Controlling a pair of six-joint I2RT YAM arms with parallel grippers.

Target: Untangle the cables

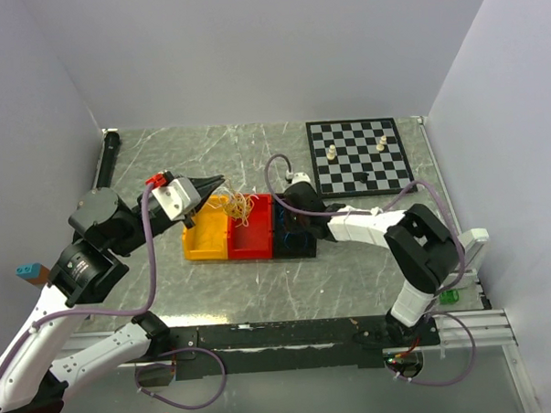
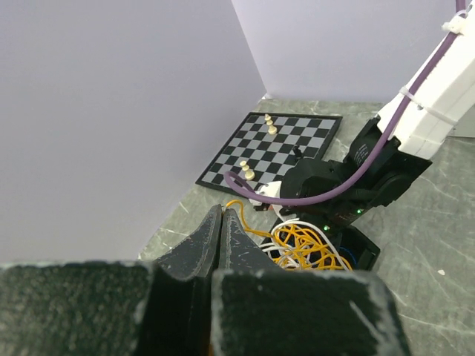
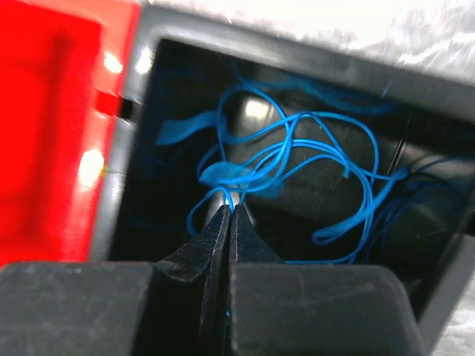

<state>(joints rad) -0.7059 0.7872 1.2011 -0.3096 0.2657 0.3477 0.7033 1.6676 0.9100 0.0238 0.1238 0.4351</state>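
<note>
A clump of yellow-orange and white cables (image 1: pixel 238 206) (image 2: pixel 308 248) hangs over the red bin (image 1: pixel 253 247) and the yellow bin (image 1: pixel 207 246). My left gripper (image 1: pixel 221 181) (image 2: pixel 223 211) is shut on one yellow-orange cable (image 2: pixel 249 221), which runs from its tips down to the clump. Blue cables (image 3: pixel 297 156) lie in loose loops inside the black bin (image 1: pixel 300 251) (image 3: pixel 297 55). My right gripper (image 1: pixel 290 228) (image 3: pixel 230 211) reaches into that bin and is shut on a blue cable strand at its tips.
The three bins stand side by side mid-table. A chessboard (image 1: pixel 358 155) (image 2: pixel 274 148) with a few pieces lies at the back right. Purple hoses run along both arms. Grey walls close in the left, back and right sides.
</note>
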